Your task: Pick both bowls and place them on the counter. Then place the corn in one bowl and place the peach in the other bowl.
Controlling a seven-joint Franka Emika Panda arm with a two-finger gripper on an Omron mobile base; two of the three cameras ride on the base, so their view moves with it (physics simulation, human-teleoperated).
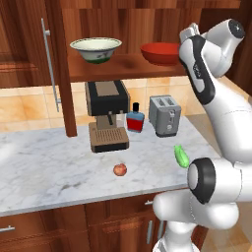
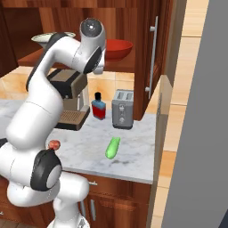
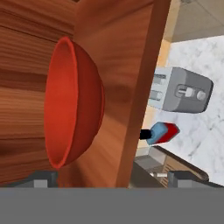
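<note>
Glossy red bowl [image 3: 72, 105] on a polished brown wood shelf [image 1: 123, 66]. Cream glazed bowl [image 1: 96, 49], green marks outside. Veined white-grey marble surface [image 1: 54, 167], smooth, faint sheen. Brushed grey metal toaster [image 1: 165, 115]. Matt dark coffee machine [image 1: 106, 114] with bronze panels. Smooth green corn [image 2: 112, 148].

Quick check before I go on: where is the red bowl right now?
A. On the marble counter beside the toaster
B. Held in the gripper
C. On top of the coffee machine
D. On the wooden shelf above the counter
D: the red bowl sits on the wooden shelf, above the toaster.
</note>
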